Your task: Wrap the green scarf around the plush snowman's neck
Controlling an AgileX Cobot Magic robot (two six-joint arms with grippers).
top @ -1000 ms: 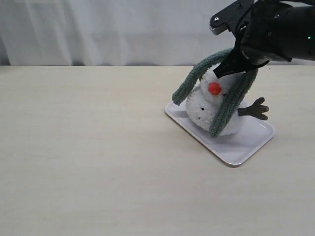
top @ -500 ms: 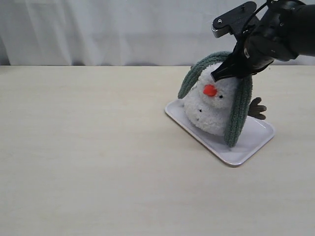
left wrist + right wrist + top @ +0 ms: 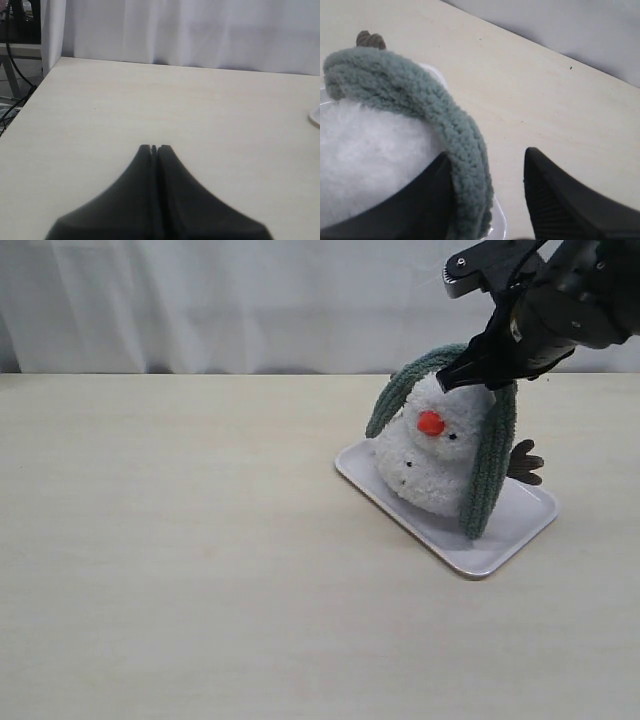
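The long, fuzzy, grey-green knitted scarf (image 3: 490,455) lies draped over the top of the fluffy white plush snowman (image 3: 430,465), not around its neck (the crease between head and body is hard to make out under the fur). One end hangs short down the side of the head toward the left of the exterior view. The other, longer end drops past the orange nose (image 3: 431,423) and black eyes on the right, reaching the rectangular white plastic tray (image 3: 500,540) on which the snowman sits. A brown twig-shaped arm (image 3: 525,462) sticks out behind the longer end. The right gripper (image 3: 470,380) hovers at the crown of the head, just where the scarf crosses it. From its wrist camera the two black fingers (image 3: 545,200) stand spread. The scarf (image 3: 420,100) runs along the inner face of one finger, with bare table showing between it and the other finger, so nothing is pinched. The white fur (image 3: 365,145) fills the space beneath. The tray rests at an angle on the pale wooden table (image 3: 200,540), right of centre, with a white curtain (image 3: 200,300) behind. The left gripper (image 3: 154,148) is out of the exterior view; its own camera shows the black fingers pressed together with nothing between them, above bare tabletop.
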